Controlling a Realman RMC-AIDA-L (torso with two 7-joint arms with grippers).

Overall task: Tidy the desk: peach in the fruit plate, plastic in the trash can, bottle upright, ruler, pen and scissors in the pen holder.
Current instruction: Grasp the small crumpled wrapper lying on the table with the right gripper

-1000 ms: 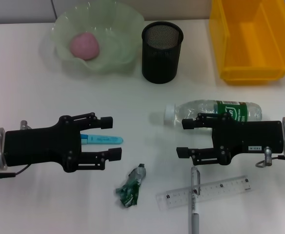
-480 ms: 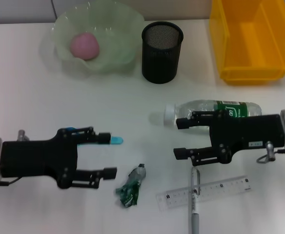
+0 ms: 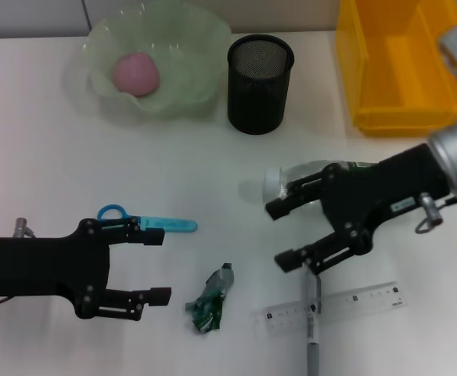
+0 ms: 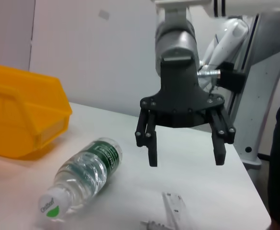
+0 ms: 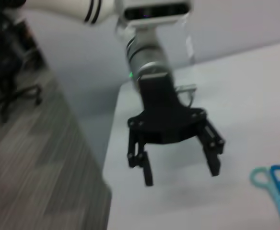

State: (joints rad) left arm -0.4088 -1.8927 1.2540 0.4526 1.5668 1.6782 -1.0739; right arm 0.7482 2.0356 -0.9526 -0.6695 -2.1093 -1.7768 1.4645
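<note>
Desk, mid-tidy; items as they stand.

Right gripper [image 3: 287, 233]: fingers spread wide, nothing between them, angled over the neck end of the bottle [image 3: 322, 176], which lies on its side on the white table [image 3: 41, 157] with its cap pointing toward the middle of the desk. The spread and the slant look like a line-up for reaching the crumpled green plastic (a judgement only).

Left gripper [image 3: 155, 265]: fingers likewise apart and empty, hovering low at the near left. One finger sits just beside the scissors [image 3: 146, 224], the other points toward the plastic scrap [image 3: 210, 299]; which of the two it is meant for cannot be told.

Loose items: the scissors lie flat, blue handles toward the left arm. The crumpled green plastic lies near the front edge, between the two grippers. The ruler [image 3: 334, 308] lies flat at the near right, with the pen [image 3: 312, 313] laid across it, touching.

Containers:
- Fruit plate [image 3: 189, 47], pale green and wavy-rimmed, far left: holds the peach [image 3: 135, 74], so that part looks done.
- Pen holder [image 3: 260, 82], black mesh, upright just beside the plate: nothing shows inside.
- Yellow bin [image 3: 369, 70], far right, presumably the trash can: the visible interior holds nothing.
</note>
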